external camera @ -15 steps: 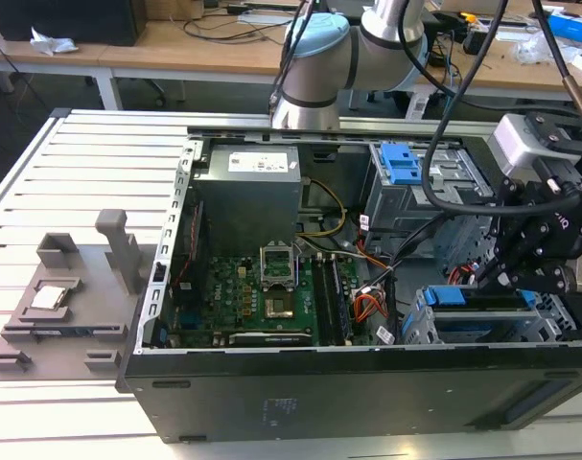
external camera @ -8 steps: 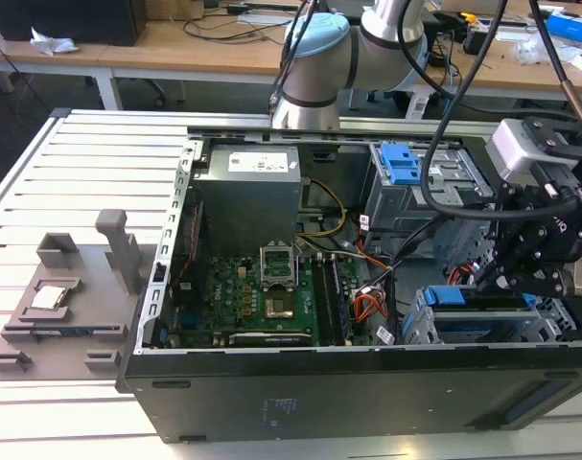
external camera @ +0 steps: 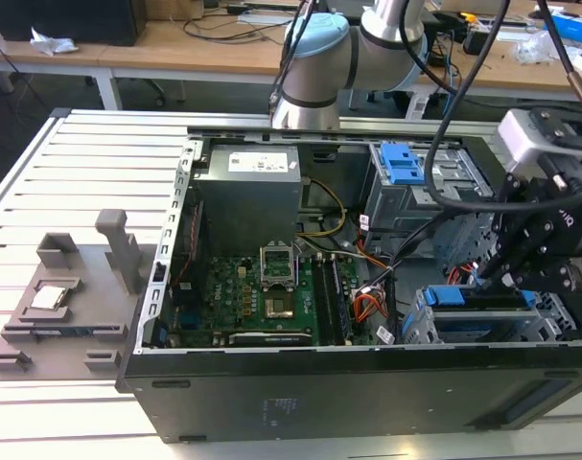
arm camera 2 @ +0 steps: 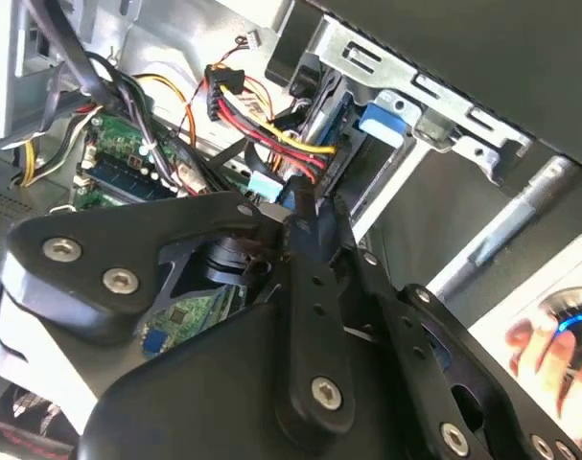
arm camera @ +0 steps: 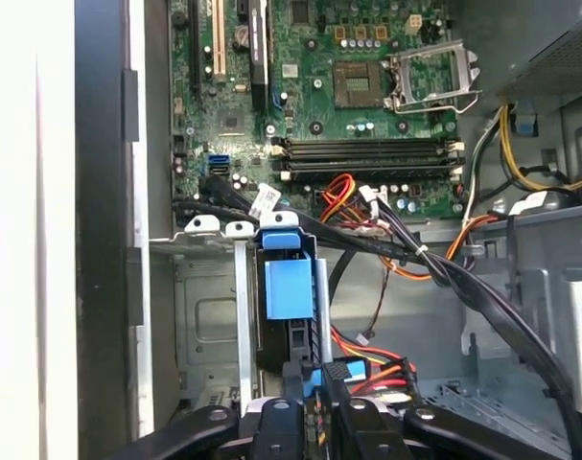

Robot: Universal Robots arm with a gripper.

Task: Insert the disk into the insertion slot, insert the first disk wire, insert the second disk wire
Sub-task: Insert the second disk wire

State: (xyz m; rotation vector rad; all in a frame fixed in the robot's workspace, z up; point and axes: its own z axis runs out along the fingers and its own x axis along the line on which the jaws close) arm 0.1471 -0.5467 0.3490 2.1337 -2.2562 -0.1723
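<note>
**Disk seated, wiring step in hand**

Starting at the exterior view's left, we are seeing a grey moulded parts fixture [external camera: 60, 302] lying on the slatted table beside the open black computer case [external camera: 367, 393]; the green motherboard [external camera: 257, 297] is lying on the case floor.

Further to the exterior view's right, the flat silver-grey disk in its bright blue plastic frame [arm camera: 291, 287] is sitting inside the low perforated sheet-metal insertion slot [arm camera: 241, 287]; we are judging the first step done.

The black gripper [arm camera: 314, 379] is hovering just beside the disk's near end; its fingers [arm camera 2: 314, 287] are drawn together, apparently pinching the small blue plug of a disk wire [arm camera: 367, 369], though we cannot tell whether this is the first or second wire.

So we are judging a wire insertion to be in hand; it is calling for the plug to sit square to the disk's socket, with the loose black cable bundle [arm camera: 444, 273] kept clear.
</note>
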